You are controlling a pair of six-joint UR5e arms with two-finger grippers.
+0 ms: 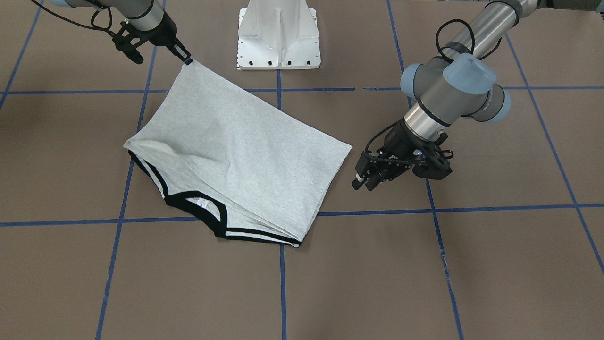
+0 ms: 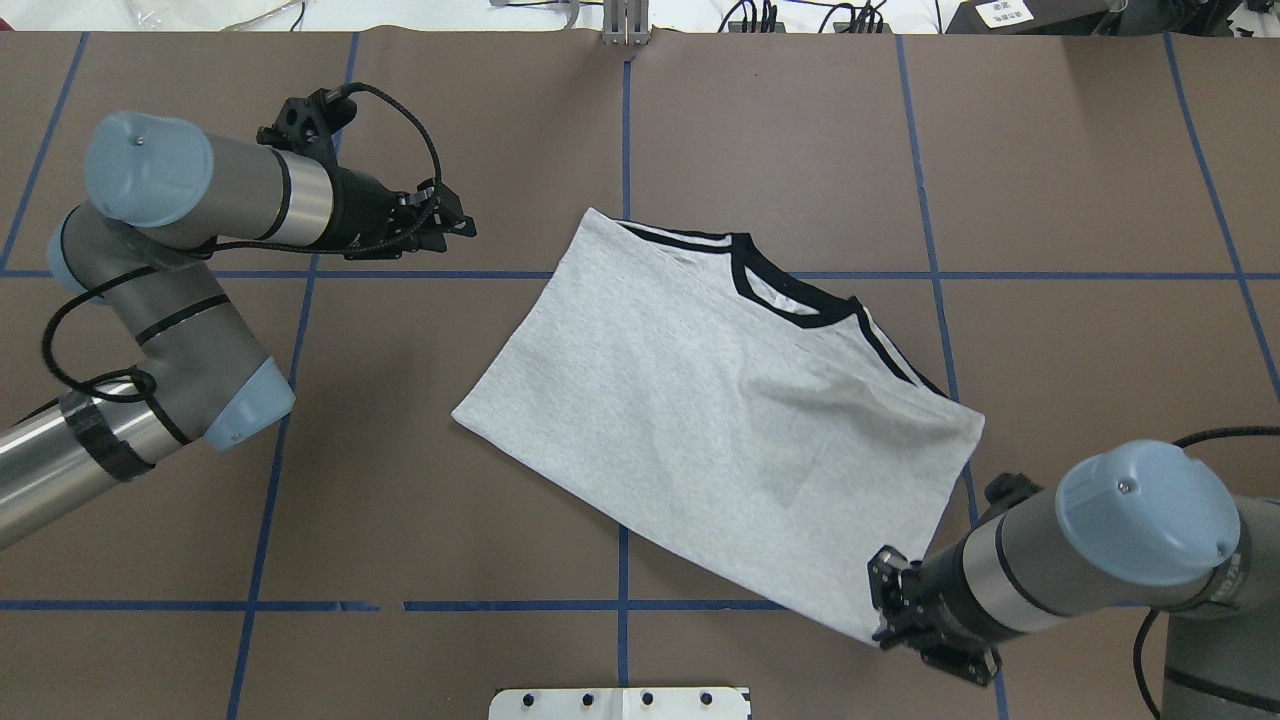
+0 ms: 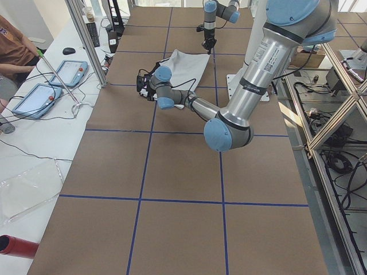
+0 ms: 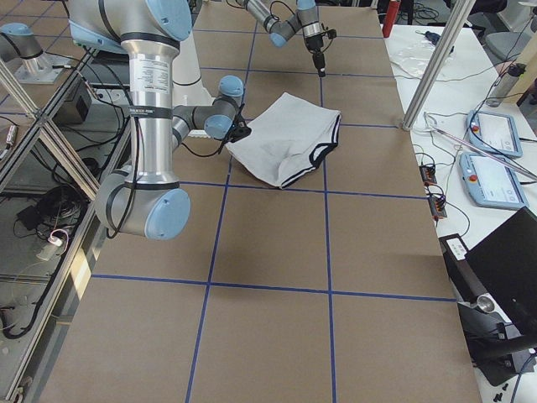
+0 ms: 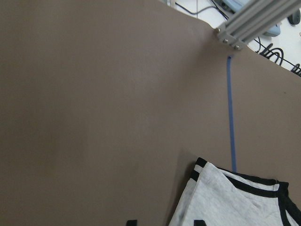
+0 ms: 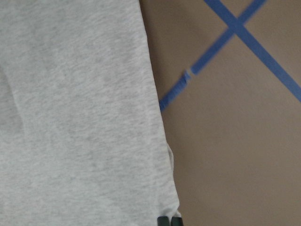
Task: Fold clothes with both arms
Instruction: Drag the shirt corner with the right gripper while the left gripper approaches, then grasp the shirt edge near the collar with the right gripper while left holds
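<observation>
Covering the table, blue-taped brown paper, right tool pinching T-shirt corner, left tool spread (empty).

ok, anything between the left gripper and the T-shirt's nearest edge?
Nothing. The overhead view shows only bare brown table cover between the open left gripper and the T-shirt.

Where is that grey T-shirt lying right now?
In the overhead view the T-shirt lies near the table's middle, just right of centre; the right pincer grips its near right corner, and the left pincer hangs apart beyond its left side.
</observation>
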